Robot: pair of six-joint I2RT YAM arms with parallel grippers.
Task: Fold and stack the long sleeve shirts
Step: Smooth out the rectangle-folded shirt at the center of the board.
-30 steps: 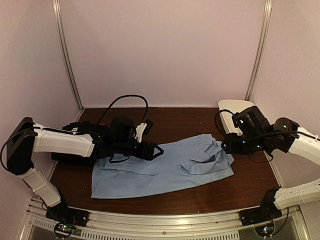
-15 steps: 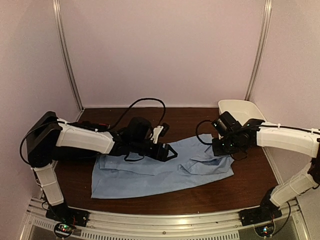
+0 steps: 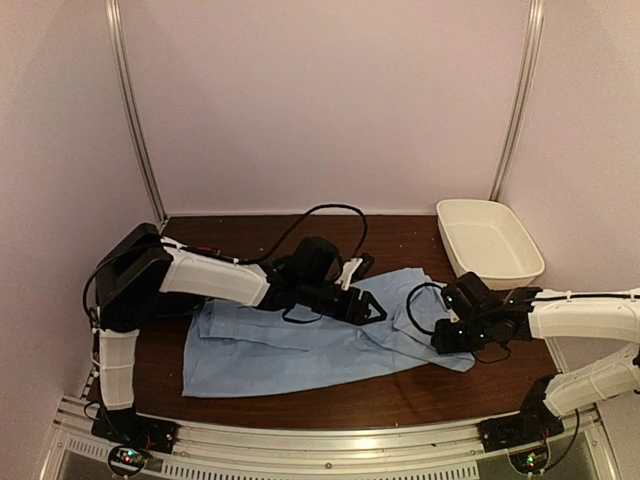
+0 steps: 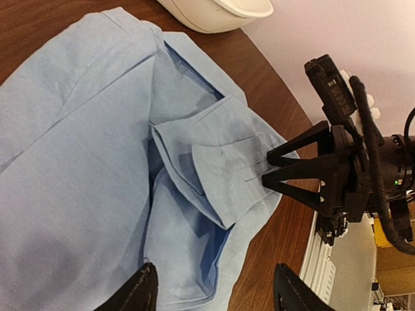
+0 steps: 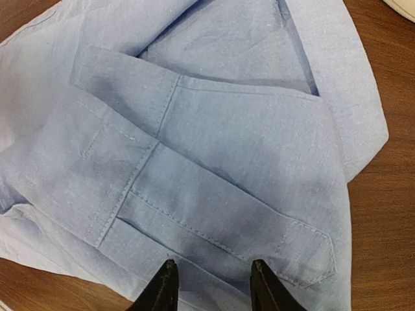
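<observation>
A light blue long sleeve shirt (image 3: 280, 355) lies spread on the brown table (image 3: 400, 235), its collar end to the right. My left gripper (image 3: 375, 310) reaches across it from the left. In the left wrist view (image 4: 214, 291) it hangs open over the shirt (image 4: 78, 162), just short of a folded-back sleeve cuff (image 4: 227, 168). My right gripper (image 3: 437, 335) sits at the shirt's right edge. Its open tips (image 5: 211, 278) rest on the cuff's stitched placket (image 5: 214, 214), with the right gripper (image 4: 272, 170) facing my left one.
A white rectangular tub (image 3: 470, 203) stands at the back right of the table, its rim also visible in the left wrist view (image 4: 214, 10). A metal rail (image 3: 320, 440) runs along the near edge. Pale walls close in the back and both sides.
The left arm has stretched rightward across the shirt. The right arm has swung from beside the tub down to the shirt's right edge. Both sets of jaws have narrowed somewhat.
</observation>
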